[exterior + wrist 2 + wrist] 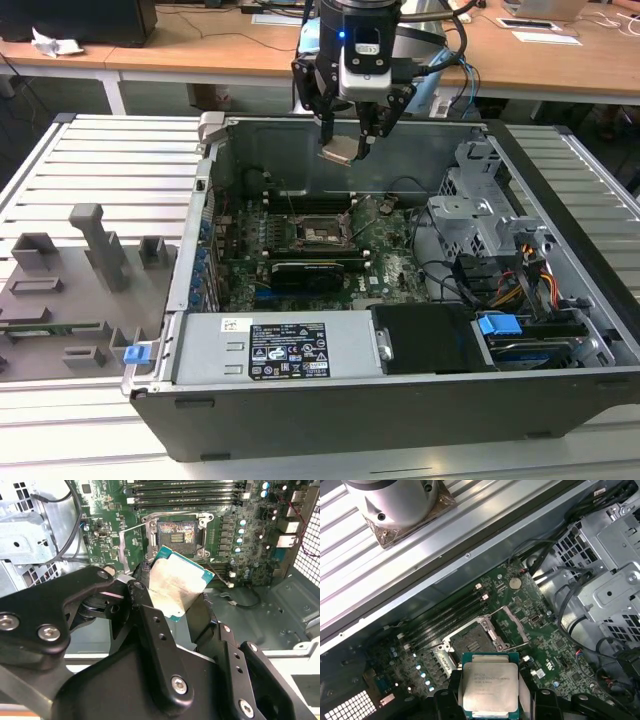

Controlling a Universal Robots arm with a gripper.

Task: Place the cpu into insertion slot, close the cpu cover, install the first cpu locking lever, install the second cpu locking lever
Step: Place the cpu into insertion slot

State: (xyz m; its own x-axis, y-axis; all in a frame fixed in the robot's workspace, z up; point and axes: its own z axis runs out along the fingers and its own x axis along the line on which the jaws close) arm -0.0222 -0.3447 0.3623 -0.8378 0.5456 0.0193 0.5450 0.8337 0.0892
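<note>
Between the black fingers [145,600] of the gripper [345,140], the flat square silver-beige cpu [490,685] is clamped by its edges, above the silver-rimmed dark-centred insertion slot [479,639]. It is judged light, stiff and fragile, best held by its edges.

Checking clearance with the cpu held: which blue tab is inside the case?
The one on the exterior view's right: that blue tab lies within the case walls. The other blue clip sits at its outer corner, on the exterior view's left.
</note>
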